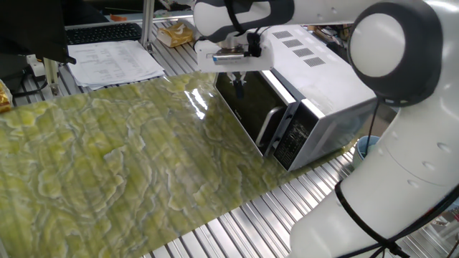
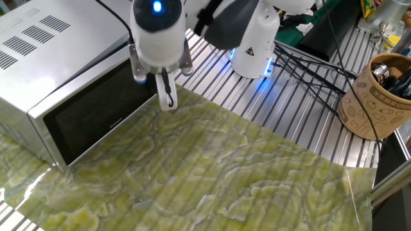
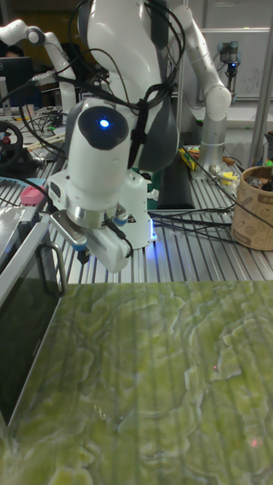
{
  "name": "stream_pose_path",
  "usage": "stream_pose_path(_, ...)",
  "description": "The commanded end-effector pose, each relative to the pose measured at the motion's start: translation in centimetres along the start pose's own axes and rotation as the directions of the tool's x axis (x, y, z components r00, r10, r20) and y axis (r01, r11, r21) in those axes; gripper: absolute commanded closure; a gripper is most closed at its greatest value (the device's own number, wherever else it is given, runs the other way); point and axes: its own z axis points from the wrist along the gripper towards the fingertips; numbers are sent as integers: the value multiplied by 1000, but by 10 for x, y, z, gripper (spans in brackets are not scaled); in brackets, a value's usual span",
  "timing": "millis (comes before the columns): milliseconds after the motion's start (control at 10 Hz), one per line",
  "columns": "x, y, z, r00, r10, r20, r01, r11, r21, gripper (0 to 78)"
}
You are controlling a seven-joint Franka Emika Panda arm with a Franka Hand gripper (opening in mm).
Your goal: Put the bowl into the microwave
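Microwave (image 1: 315,93) sits on the slatted metal worktop (image 2: 302,122) with its dark glass door slightly ajar, vent slots on its white top and a silver handle beside the black control panel; the print on that panel is too small to read. A green-yellow marbled mat (image 1: 122,165) covers the worktop in front of it and runs up to the foot of the door. The hand (image 2: 166,96) hangs just before the door's far upper corner, fingers pointing down over the mat's edge, close together with nothing between them; whether they quite meet I cannot tell. A blue light glows on the arm's wrist. The robot base (image 2: 255,45) carries a small triangular warning label. A tan paper tub (image 2: 376,96) printed with brown drawings of food stands well apart. Printed paper sheets (image 1: 115,61) lie beyond the mat, text illegible. The bowl shows only partly, behind the arm beside the microwave.
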Motion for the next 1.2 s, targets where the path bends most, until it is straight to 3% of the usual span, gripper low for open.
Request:
stream_pose_path(100, 0, -1, -1, 999, 44, -12, -44, 998, -52, 764)
stream_pose_path(300, 0, -1, -1, 997, 72, -2, -72, 996, -47, 764)
stream_pose_path(500, 14, -7, 16, 997, 69, 45, -64, 993, -101, 764)
stream_pose_path(600, 15, -8, 19, 997, 68, 47, -62, 992, -111, 764)
stream_pose_path(800, 13, -26, 42, 998, 16, 62, -8, 991, -136, 764)
stream_pose_path(1000, 7, -41, 49, 998, 13, 60, -6, 993, -122, 764)
stream_pose_path(1100, 2, -45, 48, 996, 56, 69, -52, 997, -52, 764)
stream_pose_path(1200, 2, -47, 49, 994, 70, 79, -68, 997, -20, 764)
